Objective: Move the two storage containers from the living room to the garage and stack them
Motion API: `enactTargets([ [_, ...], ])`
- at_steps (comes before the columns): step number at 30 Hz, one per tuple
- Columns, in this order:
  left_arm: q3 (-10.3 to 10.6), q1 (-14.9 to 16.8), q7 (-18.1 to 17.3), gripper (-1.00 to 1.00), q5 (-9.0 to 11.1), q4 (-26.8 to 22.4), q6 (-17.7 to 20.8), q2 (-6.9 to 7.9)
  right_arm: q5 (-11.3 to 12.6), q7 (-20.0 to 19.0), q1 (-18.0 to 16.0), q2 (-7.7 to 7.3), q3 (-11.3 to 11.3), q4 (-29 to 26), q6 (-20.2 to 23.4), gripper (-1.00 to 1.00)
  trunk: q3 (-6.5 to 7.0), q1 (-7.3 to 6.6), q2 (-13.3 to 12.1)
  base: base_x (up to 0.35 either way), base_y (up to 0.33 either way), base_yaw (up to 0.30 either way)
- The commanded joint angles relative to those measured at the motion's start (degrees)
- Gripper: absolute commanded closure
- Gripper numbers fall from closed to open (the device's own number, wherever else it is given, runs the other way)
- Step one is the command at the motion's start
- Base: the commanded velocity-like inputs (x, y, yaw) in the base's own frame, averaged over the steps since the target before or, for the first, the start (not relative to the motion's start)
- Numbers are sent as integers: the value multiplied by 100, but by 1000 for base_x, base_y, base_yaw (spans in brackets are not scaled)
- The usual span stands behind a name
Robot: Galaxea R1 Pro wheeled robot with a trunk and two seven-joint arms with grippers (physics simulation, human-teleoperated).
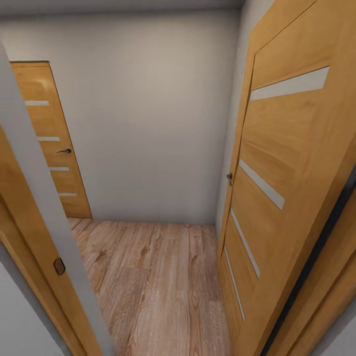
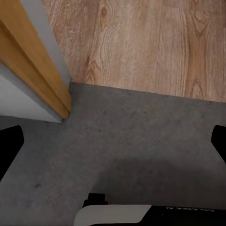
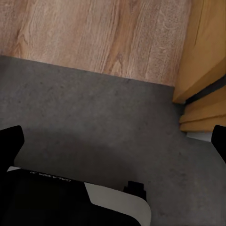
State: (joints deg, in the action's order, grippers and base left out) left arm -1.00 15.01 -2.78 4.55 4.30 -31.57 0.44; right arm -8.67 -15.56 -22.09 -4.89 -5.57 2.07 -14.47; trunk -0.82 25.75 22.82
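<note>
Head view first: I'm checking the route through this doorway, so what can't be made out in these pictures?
- Head view: the open orange-brown wooden door runs off the right edge and hides whatever lies behind it.
- Head view: the far closed wooden door is partly covered by the grey door frame.
- Left wrist view: each black fingertip is cut by the picture's edge.
- Right wrist view: the grey concrete floor meets light wood planks; the doorway's far side is cut off.

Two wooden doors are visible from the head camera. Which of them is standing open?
The large door at the right is open: it is swung inward, seen at an angle beside the doorway. The smaller door in the far wall at the left sits flush in its frame, closed.
</note>
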Motion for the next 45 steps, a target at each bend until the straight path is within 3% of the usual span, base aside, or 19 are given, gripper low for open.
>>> enactTargets([
  [1,-6,9,-29,-100,46,26,-33,0,-56,-8,-8,-3,-49,22,-38,-100,-9,3,10,0,0,38],
  [19,-6,5,-29,-100,46,23,-33,-8,-56,-8,-8,-3,-49,22,-38,-100,-9,3,10,4,0,3],
  [31,-6,10,-29,-100,46,22,-33,-3,-56,-8,-7,-3,-49,22,-38,-100,-9,3,10,211,0,0],
  [45,-6,9,-13,-100,46,22,-33,8,-59,-8,-8,-3,-49,22,-38,-100,-9,3,10,45,25,0],
])
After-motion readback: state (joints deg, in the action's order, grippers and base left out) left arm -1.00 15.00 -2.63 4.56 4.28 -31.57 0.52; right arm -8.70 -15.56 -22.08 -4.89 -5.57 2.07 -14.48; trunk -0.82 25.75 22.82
